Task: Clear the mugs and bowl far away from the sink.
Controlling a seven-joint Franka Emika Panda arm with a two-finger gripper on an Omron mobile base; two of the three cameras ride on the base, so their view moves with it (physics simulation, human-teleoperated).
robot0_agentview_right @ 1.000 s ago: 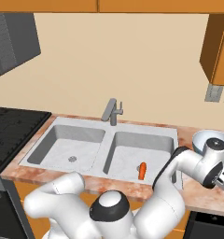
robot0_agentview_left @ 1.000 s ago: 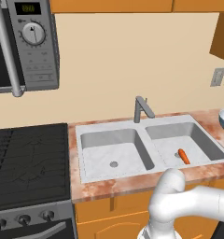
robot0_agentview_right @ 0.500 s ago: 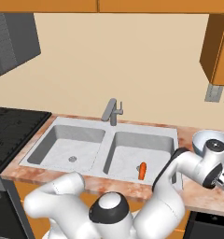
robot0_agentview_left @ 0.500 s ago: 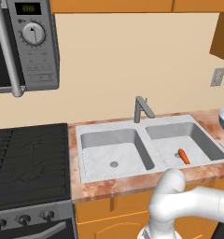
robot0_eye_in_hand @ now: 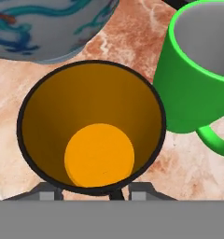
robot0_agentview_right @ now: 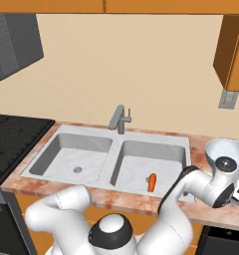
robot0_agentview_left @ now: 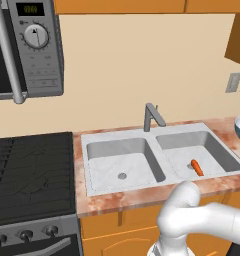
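**Reddish marble counter: black mug right under the hand, beside the green mug and bowl**

Speckled reddish-brown stone counter [robot0_eye_in_hand: 132,42] runs to the right of the sink, and the hand camera looks straight down onto it. Nearest that camera is the black cylindrical mug with the orange inside [robot0_eye_in_hand: 91,126], upright, its mouth open toward the lens. The two dark finger tips of the gripper [robot0_eye_in_hand: 92,190] peek out at either side of the mug's lower rim; whether they press on the mug or stand clear of it cannot be told. Just beside it stands the bright green mug with a pale grey inside [robot0_eye_in_hand: 193,88], its handle turned toward the view's lower right; the two mugs look to be touching or nearly so. Beyond the black mug sits the wide pale bowl painted with blue-green swirls [robot0_eye_in_hand: 48,28], very near the mug's rim.

Seen from the right base camera, the bowl [robot0_agentview_right: 226,149] rests on the counter's right end behind the white arm's wrist. Farther left lies the pale grey double-basin sink [robot0_agentview_right: 109,157] with a grey metal faucet [robot0_agentview_right: 119,118]; a small orange carrot [robot0_agentview_right: 152,182] lies in its right basin.
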